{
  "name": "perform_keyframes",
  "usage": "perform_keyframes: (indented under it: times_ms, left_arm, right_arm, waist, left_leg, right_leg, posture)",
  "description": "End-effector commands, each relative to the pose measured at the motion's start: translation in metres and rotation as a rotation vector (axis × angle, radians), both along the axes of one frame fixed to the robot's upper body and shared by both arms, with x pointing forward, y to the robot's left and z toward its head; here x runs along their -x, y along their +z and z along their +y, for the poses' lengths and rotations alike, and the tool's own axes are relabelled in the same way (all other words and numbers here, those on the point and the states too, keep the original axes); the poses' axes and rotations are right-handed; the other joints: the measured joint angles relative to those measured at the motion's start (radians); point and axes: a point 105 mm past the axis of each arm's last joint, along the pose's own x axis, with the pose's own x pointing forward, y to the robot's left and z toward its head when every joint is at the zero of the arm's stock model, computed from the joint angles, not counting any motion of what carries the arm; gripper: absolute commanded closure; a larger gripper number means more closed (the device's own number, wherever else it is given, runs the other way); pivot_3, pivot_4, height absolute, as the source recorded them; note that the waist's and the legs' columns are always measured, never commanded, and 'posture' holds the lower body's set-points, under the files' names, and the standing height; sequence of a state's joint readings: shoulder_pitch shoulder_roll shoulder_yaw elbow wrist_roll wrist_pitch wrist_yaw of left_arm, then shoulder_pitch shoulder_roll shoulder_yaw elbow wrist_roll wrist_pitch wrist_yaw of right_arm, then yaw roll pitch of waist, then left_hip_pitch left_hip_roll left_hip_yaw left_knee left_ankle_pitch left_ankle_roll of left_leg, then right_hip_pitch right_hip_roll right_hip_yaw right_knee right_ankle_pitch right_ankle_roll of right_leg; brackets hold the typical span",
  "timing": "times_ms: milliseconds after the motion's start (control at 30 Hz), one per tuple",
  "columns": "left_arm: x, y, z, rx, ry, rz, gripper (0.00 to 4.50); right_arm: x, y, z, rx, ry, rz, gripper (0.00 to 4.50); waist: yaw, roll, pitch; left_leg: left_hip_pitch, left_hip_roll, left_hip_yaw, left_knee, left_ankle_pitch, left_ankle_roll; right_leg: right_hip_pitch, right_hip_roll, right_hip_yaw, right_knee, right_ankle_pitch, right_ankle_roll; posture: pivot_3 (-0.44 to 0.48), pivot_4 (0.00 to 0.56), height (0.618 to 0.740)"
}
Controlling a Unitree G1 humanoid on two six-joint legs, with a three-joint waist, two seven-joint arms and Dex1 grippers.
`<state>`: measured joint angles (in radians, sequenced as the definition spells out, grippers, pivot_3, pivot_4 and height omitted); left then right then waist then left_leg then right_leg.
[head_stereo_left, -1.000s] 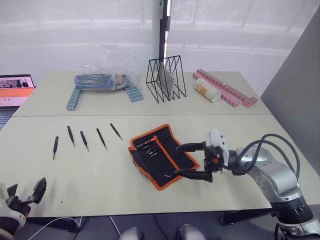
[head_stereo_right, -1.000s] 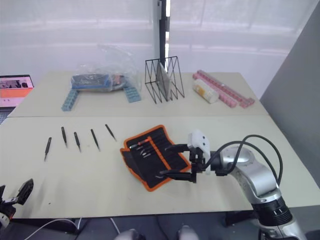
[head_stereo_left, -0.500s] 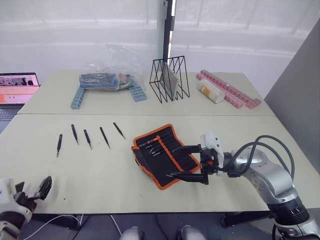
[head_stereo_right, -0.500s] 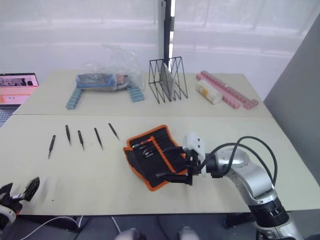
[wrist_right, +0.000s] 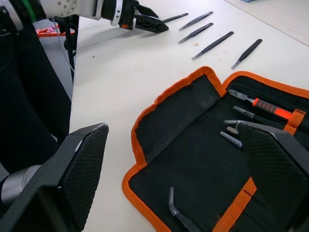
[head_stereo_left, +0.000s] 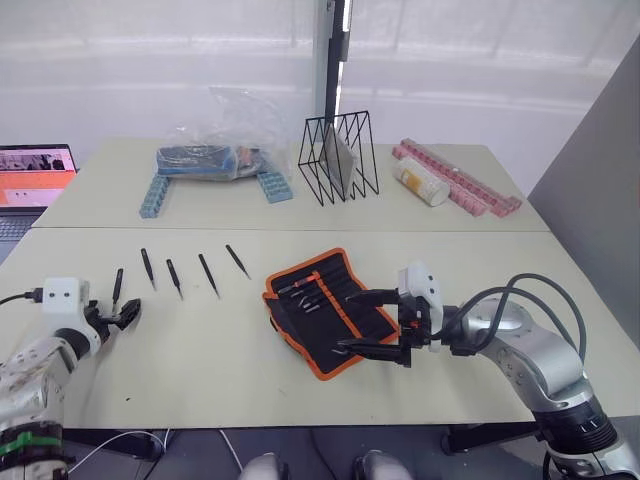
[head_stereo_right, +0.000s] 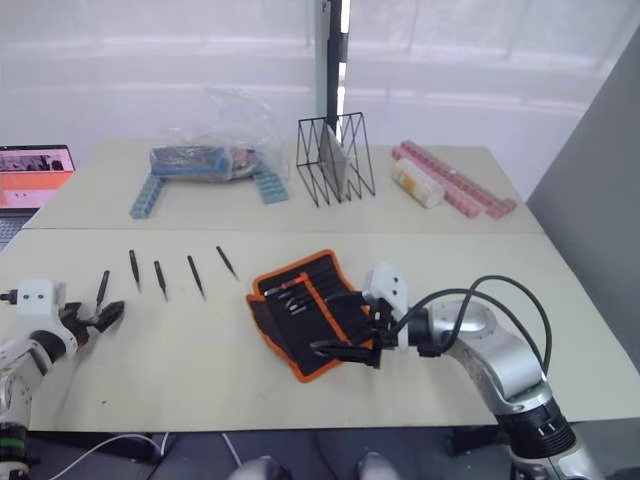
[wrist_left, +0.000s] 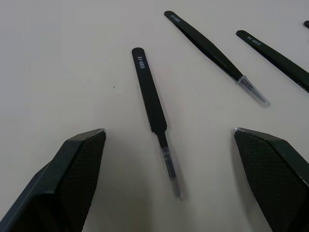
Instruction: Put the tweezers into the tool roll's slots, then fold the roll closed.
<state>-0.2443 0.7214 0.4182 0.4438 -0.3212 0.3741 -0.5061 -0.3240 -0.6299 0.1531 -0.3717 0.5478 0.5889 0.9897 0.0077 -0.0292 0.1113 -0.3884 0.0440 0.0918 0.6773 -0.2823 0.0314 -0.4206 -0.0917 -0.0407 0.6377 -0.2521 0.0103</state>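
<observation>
I am the robot, and my left gripper (head_stereo_left: 128, 312) is low over the table (head_stereo_left: 200, 340), with its jaws wide apart and empty. In the left wrist view one tweezer (wrist_left: 155, 112) lies between my two fingers (wrist_left: 72, 174), not touching either of them. Its long axis runs almost along my reach, about from 12 to 6 o'clock in the head view, and its thin tip points back toward me. So the jaws stand across the axis, which is good for a pinch.

The five tweezers (head_stereo_left: 176, 277) lie in a row, well apart from the roll (head_stereo_left: 330, 310). From my left gripper the row goes off at about 2 o'clock. The nearest one (head_stereo_left: 118, 284) is at 12 o'clock, just beside my fingertips.

The roll lies open near the table centre, at about 3 o'clock from the left gripper. My right gripper (head_stereo_left: 370, 322) hovers over its right edge with the jaws apart, holding nothing. A few small tools already sit in the slots (wrist_right: 241, 123).

I judge that the left arm is much nearer to the tweezers, so it should take the first one. It needs only to go lower and close.
</observation>
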Motion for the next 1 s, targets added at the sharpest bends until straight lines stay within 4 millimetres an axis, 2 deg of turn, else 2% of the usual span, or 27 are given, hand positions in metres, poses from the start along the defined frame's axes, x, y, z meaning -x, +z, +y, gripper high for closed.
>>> perform_keyframes:
  times_ms: [33,167,267,633,667,833,1000]
  left_arm:
    - [-0.005,-0.019,-0.002,0.009,-0.009,0.093,0.0]
    - [-0.008,-0.025,-0.004,0.009,-0.01,0.117,0.0]
    - [-0.008,-0.03,-0.006,0.032,0.005,0.124,0.79]
    - [0.01,-0.045,-0.016,0.086,0.055,0.136,4.36]
    - [0.011,-0.045,-0.017,0.084,0.053,0.136,4.48]
    - [0.011,-0.041,-0.014,0.077,0.065,0.114,4.48]
    - [0.008,-0.026,-0.006,0.041,0.072,0.065,4.48]
  right_arm:
    - [0.005,0.009,0.004,-0.009,0.014,-0.04,0.02]
    - [0.005,0.01,0.004,-0.008,0.006,-0.045,0.02]
    - [0.006,0.01,0.003,-0.008,0.003,-0.045,0.0]
    - [0.004,0.01,0.002,-0.002,-0.011,-0.05,0.0]
    - [0.004,0.01,0.001,-0.002,-0.013,-0.05,0.0]
    - [0.001,0.009,0.001,-0.002,-0.034,-0.057,0.0]
    - [-0.012,0.002,-0.005,0.006,-0.134,-0.06,0.0]
  waist:
    - [0.007,0.001,0.0]
    - [0.007,0.002,0.0]
    - [0.007,0.003,0.0]
    - [0.005,0.004,0.0]
    - [0.006,0.004,0.0]
    - [0.005,0.005,-0.001]
    - [0.005,0.005,-0.001]
  left_leg:
    - [0.0,0.0,0.0,0.001,0.0,0.0]
    - [0.003,-0.001,0.0,0.002,0.001,-0.001]
    - [0.004,-0.001,0.0,0.002,0.002,-0.001]
    - [0.004,-0.001,0.0,0.002,0.001,0.001]
    - [0.004,-0.001,0.0,0.002,0.001,0.001]
    - [0.004,-0.001,0.0,0.002,0.001,0.001]
    - [0.004,-0.001,0.0,0.002,0.001,0.001]
  right_leg:
    - [0.0,0.0,0.0,0.002,0.0,0.0]
    - [0.002,-0.001,0.0,0.004,0.0,0.0]
    - [0.003,0.0,0.0,0.005,0.0,0.0]
    - [0.003,-0.002,0.001,0.005,0.0,0.0]
    - [0.003,-0.002,0.001,0.005,0.0,0.0]
    - [0.003,-0.002,0.001,0.005,0.0,0.0]
    - [0.003,-0.002,0.001,0.005,0.0,0.0]
  posture:
    - [0.0,0.15,0.737]
    - [0.0,0.15,0.737]
    - [0.0,0.15,0.737]
    - [0.0,0.15,0.737]
    - [0.0,0.15,0.737]
    - [0.0,0.15,0.737]
    - [0.0,0.15,0.737]
